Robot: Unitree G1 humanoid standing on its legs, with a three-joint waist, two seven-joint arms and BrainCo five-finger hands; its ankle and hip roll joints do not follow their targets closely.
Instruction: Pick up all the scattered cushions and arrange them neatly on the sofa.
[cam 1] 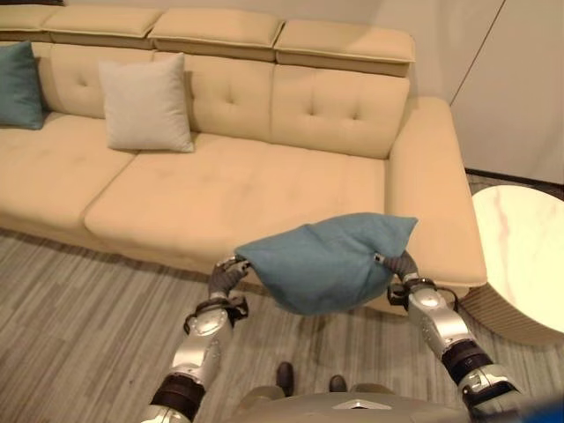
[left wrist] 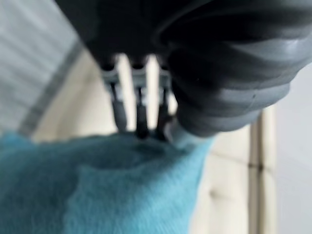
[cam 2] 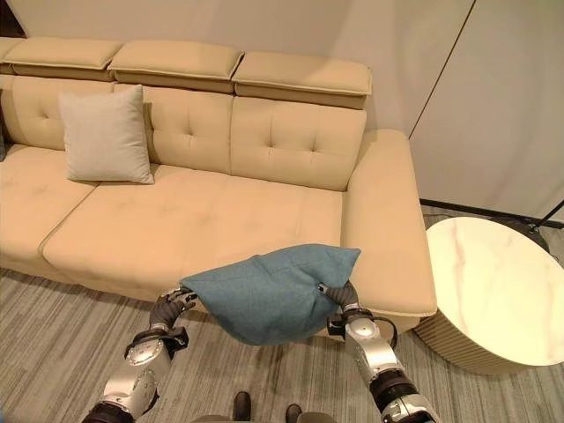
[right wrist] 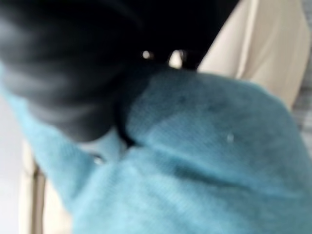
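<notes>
A teal cushion [cam 1: 326, 264] hangs in the air between my two hands, just in front of the sofa's [cam 1: 220, 189] front edge and above the floor. My left hand [cam 1: 227, 278] is opening at its left corner; in the left wrist view the fingertips only touch the edge of the teal fabric [left wrist: 97, 185]. My right hand [cam 1: 401, 269] holds the right corner, where the cloth bunches around it [right wrist: 219, 161]. A beige cushion [cam 1: 145, 104] leans upright against the sofa back. Another teal cushion [cam 1: 19, 85] stands at the far left of the sofa.
The cream sofa's right seat [cam 1: 264, 176] lies bare behind the held cushion, with its wide armrest [cam 1: 436, 189] to the right. A round white marble-top table [cam 1: 520, 256] stands close on the right. Grey striped floor [cam 1: 79, 308] runs along the sofa front.
</notes>
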